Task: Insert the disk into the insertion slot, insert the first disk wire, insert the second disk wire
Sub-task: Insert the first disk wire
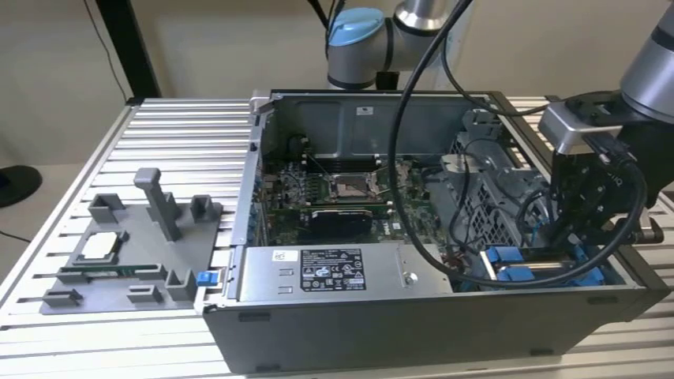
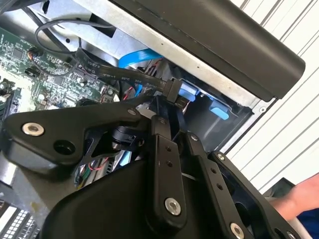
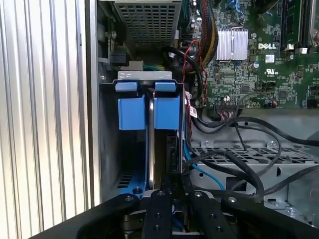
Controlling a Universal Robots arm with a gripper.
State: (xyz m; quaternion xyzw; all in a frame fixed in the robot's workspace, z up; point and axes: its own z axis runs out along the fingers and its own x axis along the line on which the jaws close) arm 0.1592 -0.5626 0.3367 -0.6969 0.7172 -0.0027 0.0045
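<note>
Disk, flat silver metal hard drive in bright blue plastic frame (image 3: 150, 144): seated on edge in grey blue-railed insertion slot (image 3: 108, 149); judged rigid, weighty, shock-sensitive, best held by frame edges; black gripper (image 2: 169, 110) fingers pinched on black wire plug (image 2: 172, 90) near slot

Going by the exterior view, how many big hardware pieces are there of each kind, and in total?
Open computer case: 1
Silver power-supply box: 1
Green motherboard: 1
Grey parts fixture: 1
Slatted metal table: 1
Total: 5
</note>
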